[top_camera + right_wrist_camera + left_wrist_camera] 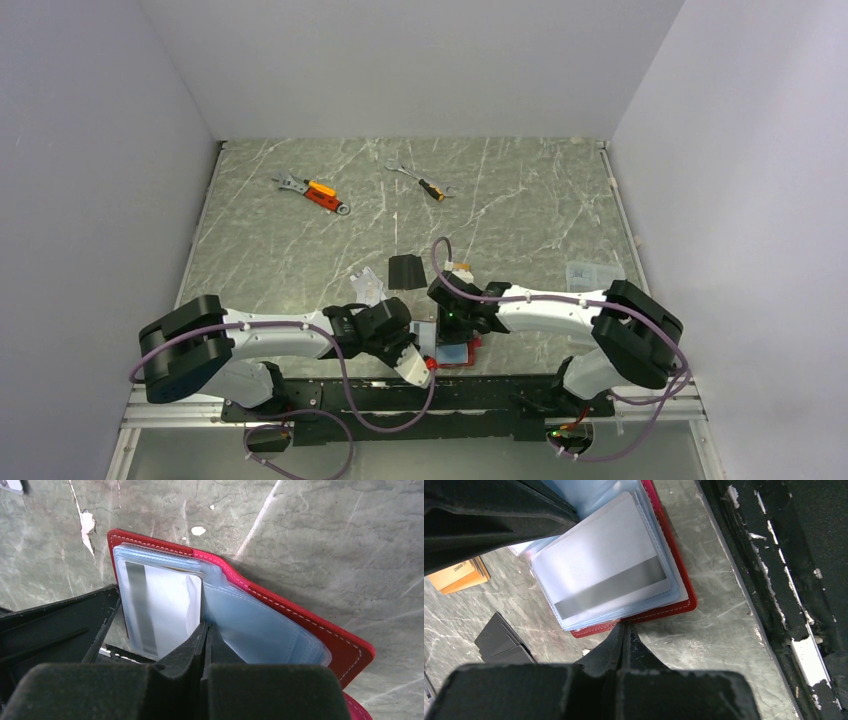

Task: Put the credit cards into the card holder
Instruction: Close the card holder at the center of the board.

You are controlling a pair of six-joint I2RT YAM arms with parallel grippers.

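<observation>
The card holder [462, 354] lies open at the table's near edge, red outside [674, 611] with pale blue-grey pockets [260, 635]. A silver-grey credit card with a dark stripe [606, 570] [157, 612] sits inside a clear pocket. My left gripper [626, 626] [427, 368] is shut, its tips touching the holder's red left edge. Shut as well, my right gripper [206, 626] [452, 322] has its tips on the pockets beside that card's edge. An orange-gold card [459, 575] and a black card [504, 642] [405, 270] lie on the table beyond the holder.
Two orange-handled wrenches [312, 192] [424, 184] lie at the far side. A clear plastic piece [590, 273] sits at the right. The black base rail [784, 580] runs close along the holder's near side. The two grippers work almost touching each other.
</observation>
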